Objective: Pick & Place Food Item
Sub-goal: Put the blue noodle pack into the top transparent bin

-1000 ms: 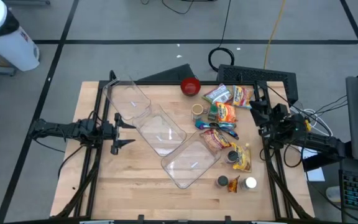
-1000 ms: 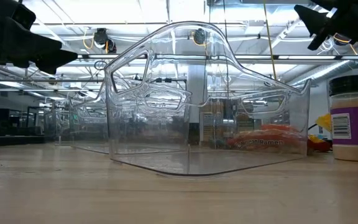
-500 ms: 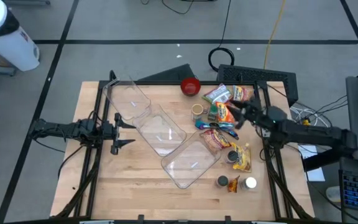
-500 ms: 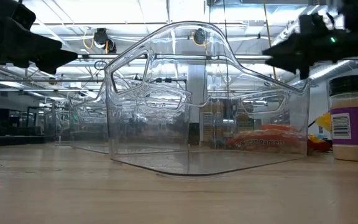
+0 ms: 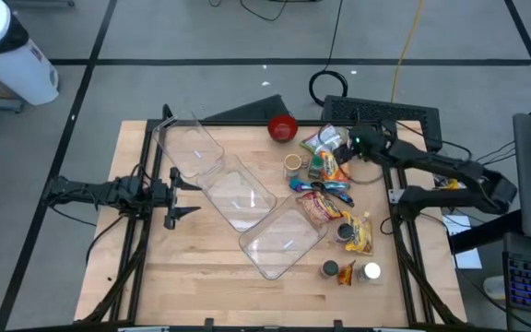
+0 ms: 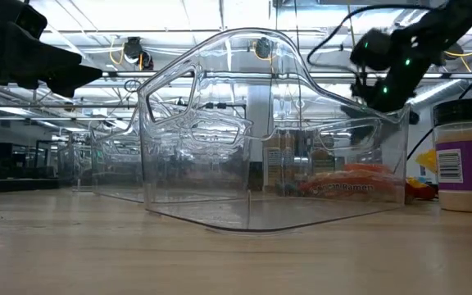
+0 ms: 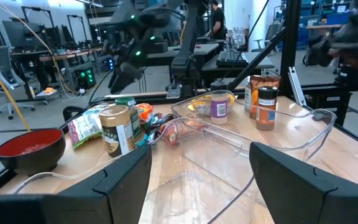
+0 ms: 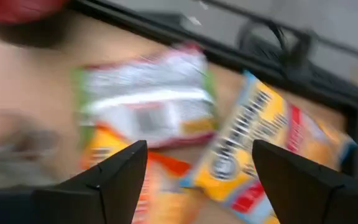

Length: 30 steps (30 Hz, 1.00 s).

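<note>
The left gripper (image 5: 175, 195) just hangs over the left side of the table (image 5: 201, 277), jaws apart and empty, right beside the clear container (image 5: 238, 207). Nothing's cluttering that side, so there's loads of bare wood along the near edge if either arm needs to swing through.

The container sprawls across the middle, and its transparent walls look like an easy thing to clip on the way in with a packet.

Over on the right it gets busy. The food pile is crammed together near the far right corner: green packet (image 5: 322, 139), yellow packet (image 5: 359, 141), orange packet (image 5: 331, 167), a small can (image 5: 292, 164), and the red bowl (image 5: 282, 127) close by. The right gripper (image 5: 346, 148) hovers above them with jaws spread, holding nothing. The risk is that the fingers come down on two overlapping packets at once, or shove one toward the table's far edge. The table's metal frame sits close too, so not much slack there.
</note>
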### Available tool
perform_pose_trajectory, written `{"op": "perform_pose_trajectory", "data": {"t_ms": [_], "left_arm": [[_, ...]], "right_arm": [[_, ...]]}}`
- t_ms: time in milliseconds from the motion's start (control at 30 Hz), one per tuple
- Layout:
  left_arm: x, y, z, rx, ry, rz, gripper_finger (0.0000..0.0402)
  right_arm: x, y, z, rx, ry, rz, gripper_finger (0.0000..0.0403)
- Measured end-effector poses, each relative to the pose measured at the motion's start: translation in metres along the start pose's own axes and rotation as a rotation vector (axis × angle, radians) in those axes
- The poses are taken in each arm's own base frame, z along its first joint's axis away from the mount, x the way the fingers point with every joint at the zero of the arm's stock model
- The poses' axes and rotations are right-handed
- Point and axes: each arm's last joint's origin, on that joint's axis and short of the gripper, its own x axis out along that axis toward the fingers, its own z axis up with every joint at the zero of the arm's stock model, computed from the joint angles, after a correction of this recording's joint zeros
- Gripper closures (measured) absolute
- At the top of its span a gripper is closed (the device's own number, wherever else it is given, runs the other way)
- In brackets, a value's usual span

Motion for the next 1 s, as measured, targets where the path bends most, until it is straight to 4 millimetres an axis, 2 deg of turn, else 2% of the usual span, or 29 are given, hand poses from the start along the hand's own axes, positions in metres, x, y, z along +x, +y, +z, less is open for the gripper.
{"op": "perform_pose_trajectory", "data": {"t_ms": [100, 267, 500, 833, 1000], "left_arm": [[0.000, 0.000, 0.000, 0.000, 0.001, 0.000, 0.0128], [0.000, 0.000, 0.000, 0.000, 0.001, 0.000, 0.0128], [0.000, 0.000, 0.000, 0.000, 0.002, 0.000, 0.0128], [0.000, 0.000, 0.000, 0.000, 0.002, 0.000, 0.0128], [0.000, 0.000, 0.000, 0.000, 0.002, 0.000, 0.0128]], "right_arm": [[0.020, -0.013, -0.009, 0.033, 0.101, -0.073, 0.0127], [0.039, -0.023, -0.016, 0.079, 0.172, -0.057, 0.0141], [0.046, -0.025, -0.024, 0.082, 0.188, -0.027, 0.0174], [0.045, -0.025, -0.023, 0.071, 0.177, -0.022, 0.0306], [0.033, -0.026, -0.017, 0.057, 0.105, 0.004, 0.0377]]}}
